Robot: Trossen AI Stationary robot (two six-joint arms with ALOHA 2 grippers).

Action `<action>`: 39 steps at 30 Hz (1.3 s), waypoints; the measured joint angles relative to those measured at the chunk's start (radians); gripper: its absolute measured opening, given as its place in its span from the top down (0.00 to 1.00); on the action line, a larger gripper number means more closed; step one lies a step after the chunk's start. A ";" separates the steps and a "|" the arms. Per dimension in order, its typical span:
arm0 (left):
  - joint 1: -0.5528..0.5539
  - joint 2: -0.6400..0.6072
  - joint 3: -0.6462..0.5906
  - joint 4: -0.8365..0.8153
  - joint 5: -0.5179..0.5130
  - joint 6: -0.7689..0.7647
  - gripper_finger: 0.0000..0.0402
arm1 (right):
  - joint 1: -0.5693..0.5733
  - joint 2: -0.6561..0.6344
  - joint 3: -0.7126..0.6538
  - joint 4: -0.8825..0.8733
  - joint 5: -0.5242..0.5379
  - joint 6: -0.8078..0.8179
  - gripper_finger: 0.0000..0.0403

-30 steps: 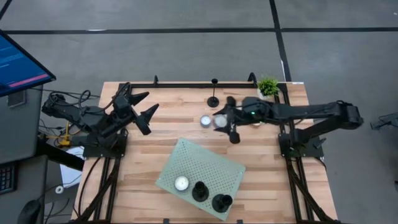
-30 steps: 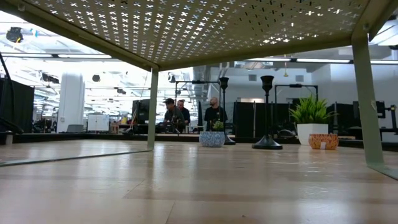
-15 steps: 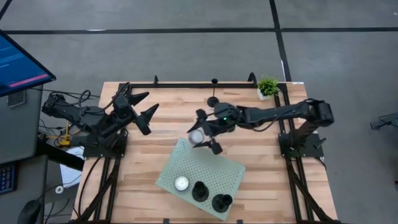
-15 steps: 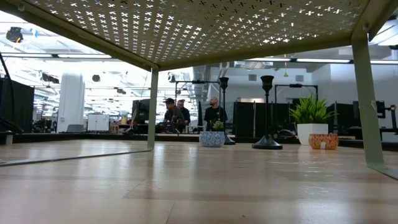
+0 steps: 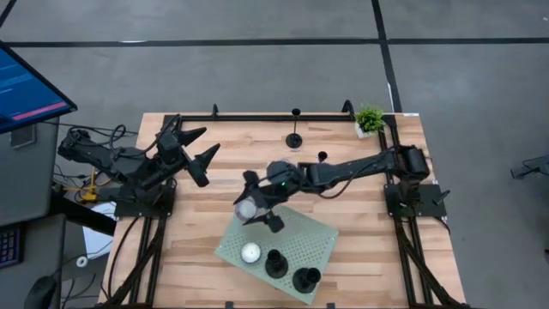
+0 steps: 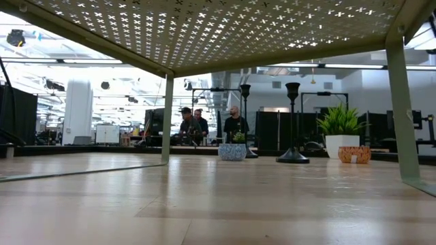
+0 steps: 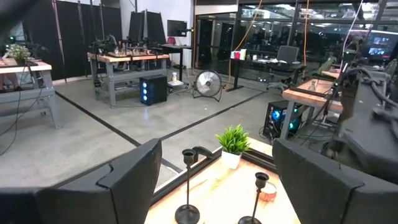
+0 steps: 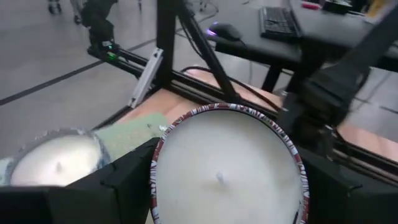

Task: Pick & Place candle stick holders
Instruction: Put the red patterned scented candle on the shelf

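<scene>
High view: right gripper (image 5: 260, 207) grips a white tealight candle (image 5: 246, 209) over the perforated green tray (image 5: 304, 236), at its far corner. Tray holds one tealight (image 5: 250, 252) and two candle stick holders (image 5: 275, 263) along its near edge; two more holders (image 5: 294, 138) near the bench's far edge. Left gripper (image 5: 196, 155) wide, empty, at left edge.

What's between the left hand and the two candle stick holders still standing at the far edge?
A candle in a blue-grey pot. In the high view it stands on the table between the open left hand and the candle stick holders, the nearer one pointed.
</scene>
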 joint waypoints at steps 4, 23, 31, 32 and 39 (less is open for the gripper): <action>0.000 0.000 0.000 0.000 0.000 0.000 0.23 | 0.026 0.048 0.042 -0.002 0.000 0.018 0.29; 0.000 0.000 0.000 0.000 0.000 0.000 0.23 | 0.012 0.071 0.046 -0.100 -0.026 -0.039 0.29; 0.000 0.000 0.000 0.000 0.000 0.000 0.23 | -0.005 0.070 0.048 -0.132 -0.022 -0.046 0.29; 0.000 0.000 0.000 0.000 0.000 0.000 0.23 | -0.005 0.070 0.048 -0.141 -0.022 -0.045 0.29; 0.000 0.000 0.000 0.000 0.000 0.000 0.23 | -0.012 0.070 0.048 -0.166 -0.020 -0.045 0.22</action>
